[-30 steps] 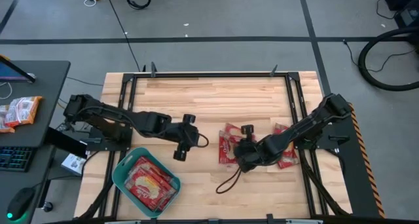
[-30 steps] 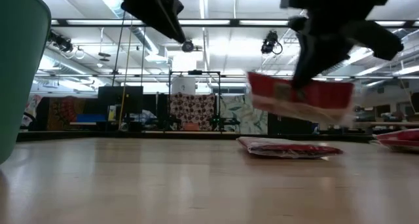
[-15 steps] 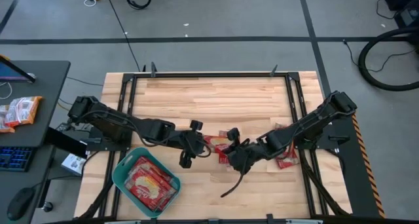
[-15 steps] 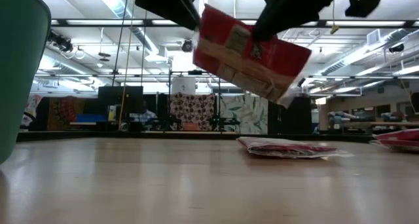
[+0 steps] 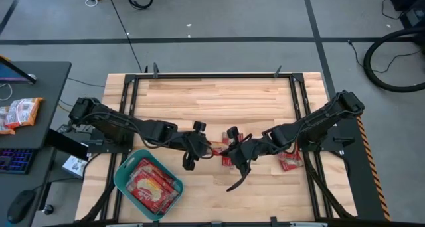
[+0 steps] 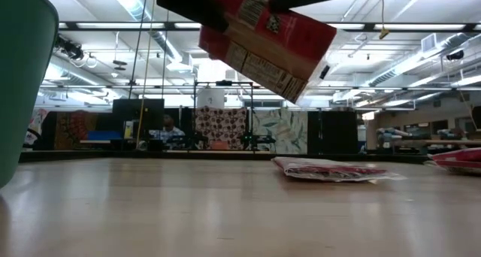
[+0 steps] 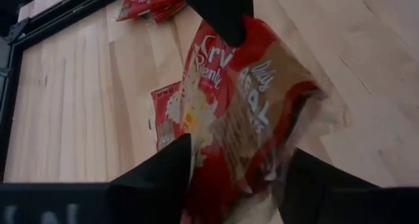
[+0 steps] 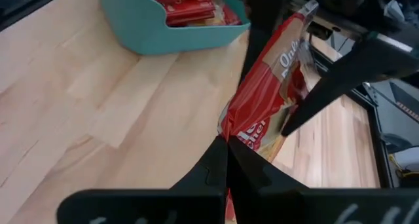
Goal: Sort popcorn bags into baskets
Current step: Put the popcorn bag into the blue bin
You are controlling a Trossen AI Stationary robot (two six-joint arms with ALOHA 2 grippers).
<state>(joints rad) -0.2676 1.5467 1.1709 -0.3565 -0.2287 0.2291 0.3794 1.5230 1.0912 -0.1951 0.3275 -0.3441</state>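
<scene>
Handover in mid-air, high view: left gripper [image 5: 200,147] and right gripper [image 5: 232,149] meet at mid-table, bag [image 5: 217,147] between them, tray [image 5: 123,176] near-left; low view: bag [image 6: 263,37] hangs tilted above the table; left wrist: fingers [image 7: 160,178] straddle it, open; right wrist: fingers [image 8: 213,165] pinch its corner; the left should close before the right lets go.

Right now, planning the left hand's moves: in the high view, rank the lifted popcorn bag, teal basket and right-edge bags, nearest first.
From the left hand:
1. Lifted popcorn bag, right at it, mid-table.
2. Teal basket, lower left of the view.
3. Right-edge bags, far across on the right side.
</scene>
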